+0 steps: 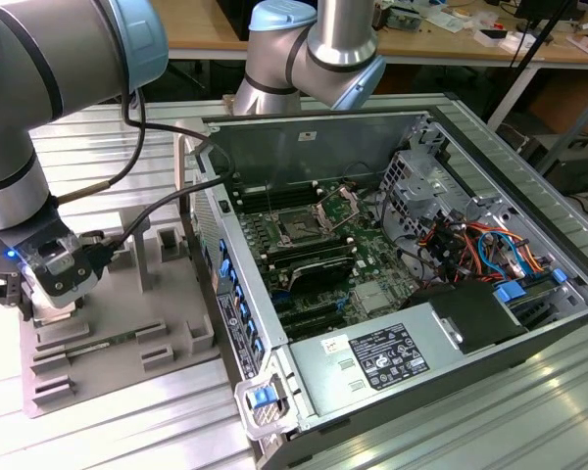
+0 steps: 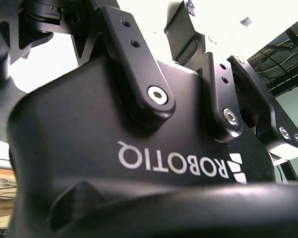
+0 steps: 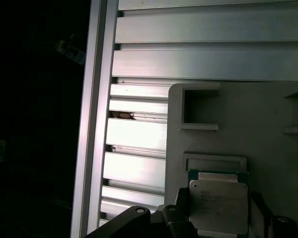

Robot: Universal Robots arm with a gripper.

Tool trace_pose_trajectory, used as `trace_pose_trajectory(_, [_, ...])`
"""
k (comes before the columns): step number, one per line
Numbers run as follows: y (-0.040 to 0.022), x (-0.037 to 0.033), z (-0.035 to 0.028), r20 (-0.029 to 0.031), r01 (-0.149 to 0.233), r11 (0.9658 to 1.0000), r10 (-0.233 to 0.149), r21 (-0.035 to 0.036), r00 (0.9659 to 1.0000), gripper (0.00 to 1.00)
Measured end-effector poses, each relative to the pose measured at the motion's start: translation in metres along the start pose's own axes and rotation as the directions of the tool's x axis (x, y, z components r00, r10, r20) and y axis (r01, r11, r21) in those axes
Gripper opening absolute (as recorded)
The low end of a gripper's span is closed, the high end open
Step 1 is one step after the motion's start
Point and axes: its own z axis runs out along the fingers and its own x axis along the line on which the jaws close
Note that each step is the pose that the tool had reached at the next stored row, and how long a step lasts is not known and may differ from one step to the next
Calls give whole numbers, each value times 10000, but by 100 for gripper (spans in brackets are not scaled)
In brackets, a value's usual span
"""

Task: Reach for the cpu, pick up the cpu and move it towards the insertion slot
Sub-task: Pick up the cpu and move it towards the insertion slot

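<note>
grey fixture tray (image 1: 127, 323) bears the cpu (image 3: 218, 206); the gripper (image 1: 55, 294) hangs low over it, jaws flanking it, whether clamped i cannot tell. the insertion slot (image 1: 299, 227) sits well apart.

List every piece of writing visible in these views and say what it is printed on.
Gripper housing, second wrist view: white maker's logo, upside down; brand name, left unquoted.
White label on the power supply, exterior view: print too small to read.
cpu, first wrist view: faint print, too small to read.
</note>
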Motion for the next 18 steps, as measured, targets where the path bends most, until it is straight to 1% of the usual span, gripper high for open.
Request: trace_pose_trajectory(18, [2, 0, -62, -2, 0, 10000, 0, 1, 10000, 55])
